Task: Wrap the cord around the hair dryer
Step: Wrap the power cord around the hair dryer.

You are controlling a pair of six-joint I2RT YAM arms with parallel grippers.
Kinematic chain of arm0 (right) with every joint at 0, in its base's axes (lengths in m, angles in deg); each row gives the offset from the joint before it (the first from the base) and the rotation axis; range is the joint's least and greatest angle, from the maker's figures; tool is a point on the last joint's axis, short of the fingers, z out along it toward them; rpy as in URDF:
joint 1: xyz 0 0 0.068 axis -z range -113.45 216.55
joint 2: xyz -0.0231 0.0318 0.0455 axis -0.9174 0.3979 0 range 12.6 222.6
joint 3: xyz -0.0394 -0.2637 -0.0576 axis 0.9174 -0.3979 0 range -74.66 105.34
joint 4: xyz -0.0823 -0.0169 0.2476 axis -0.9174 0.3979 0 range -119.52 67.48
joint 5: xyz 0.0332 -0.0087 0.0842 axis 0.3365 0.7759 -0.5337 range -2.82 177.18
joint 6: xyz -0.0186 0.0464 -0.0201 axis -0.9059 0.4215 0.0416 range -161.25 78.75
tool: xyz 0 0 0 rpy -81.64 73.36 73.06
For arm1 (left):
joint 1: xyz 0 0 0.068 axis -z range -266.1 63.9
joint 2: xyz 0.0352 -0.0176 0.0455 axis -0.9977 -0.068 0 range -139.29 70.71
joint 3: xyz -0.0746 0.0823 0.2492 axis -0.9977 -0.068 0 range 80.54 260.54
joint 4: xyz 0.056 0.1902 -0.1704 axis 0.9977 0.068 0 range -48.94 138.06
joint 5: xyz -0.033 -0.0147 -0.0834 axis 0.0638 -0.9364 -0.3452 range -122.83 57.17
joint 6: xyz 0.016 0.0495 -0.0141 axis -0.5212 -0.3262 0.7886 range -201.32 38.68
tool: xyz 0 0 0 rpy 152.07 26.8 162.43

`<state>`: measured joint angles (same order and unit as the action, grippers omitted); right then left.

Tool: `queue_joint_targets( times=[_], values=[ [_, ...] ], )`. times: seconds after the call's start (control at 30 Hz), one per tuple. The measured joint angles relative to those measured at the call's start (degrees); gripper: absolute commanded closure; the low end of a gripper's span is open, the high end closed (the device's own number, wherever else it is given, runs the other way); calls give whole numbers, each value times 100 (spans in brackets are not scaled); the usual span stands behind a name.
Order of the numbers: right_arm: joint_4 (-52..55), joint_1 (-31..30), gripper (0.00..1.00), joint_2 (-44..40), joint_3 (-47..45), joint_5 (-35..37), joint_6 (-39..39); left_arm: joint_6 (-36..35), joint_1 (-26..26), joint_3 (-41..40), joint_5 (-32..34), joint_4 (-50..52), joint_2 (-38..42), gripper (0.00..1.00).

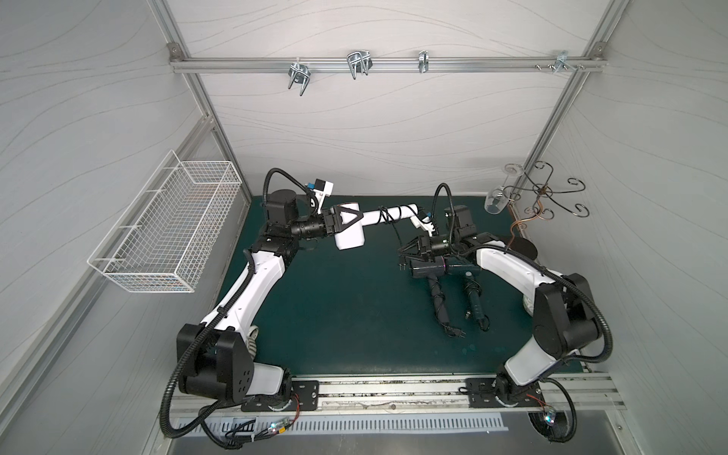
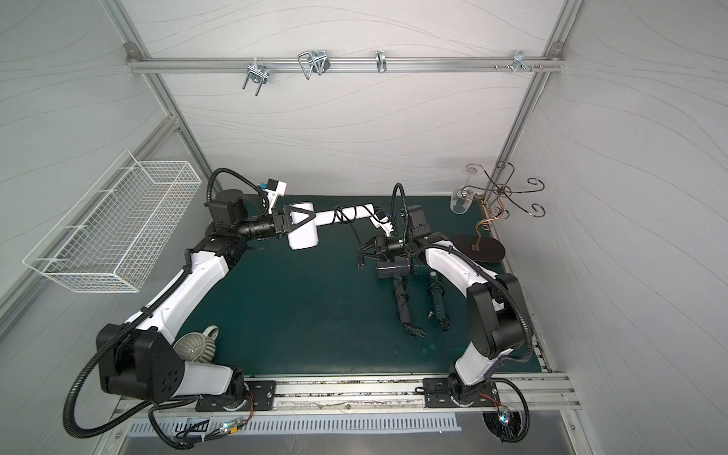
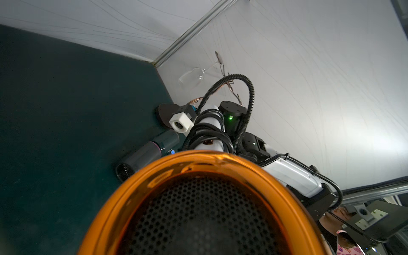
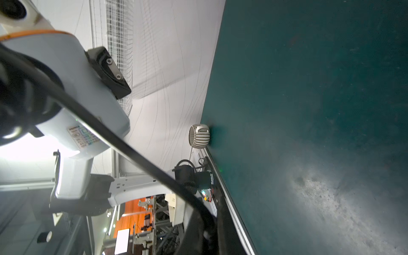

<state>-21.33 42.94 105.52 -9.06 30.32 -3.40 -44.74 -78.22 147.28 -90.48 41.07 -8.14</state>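
White plastic dryer (image 1: 348,236), held above the green mat (image 1: 335,315) in both top views. The left gripper (image 1: 352,218) is clamped across its body and the cord (image 1: 388,214) is coiled round the handle. The right gripper (image 1: 403,250) is pinched on the cord's loose end, with the plug (image 1: 401,267) dangling.

Left wrist: orange-rimmed grille (image 3: 198,209) close up, cord (image 3: 209,130) coiled behind.

Right wrist: cord (image 4: 123,143) slanting across the dryer (image 4: 72,88) (own jaws blurred at the bottom edge).

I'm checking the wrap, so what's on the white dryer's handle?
The cord coils around the handle of the white dryer, with one strand hanging down to the right gripper. The handle's underside is hidden, so the coils cannot be counted.
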Motion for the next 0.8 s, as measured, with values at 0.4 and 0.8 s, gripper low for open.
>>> queue_joint_targets(
  times=[0.4,0.8],
  values=[
    [957,-382,100,-210,350,938,190,-1381,44,326,1019,1694,229,100],
    [2247,-1060,100,-291,1113,2035,-533,-2673,789,590,2802,3119,367,100]
  ],
)
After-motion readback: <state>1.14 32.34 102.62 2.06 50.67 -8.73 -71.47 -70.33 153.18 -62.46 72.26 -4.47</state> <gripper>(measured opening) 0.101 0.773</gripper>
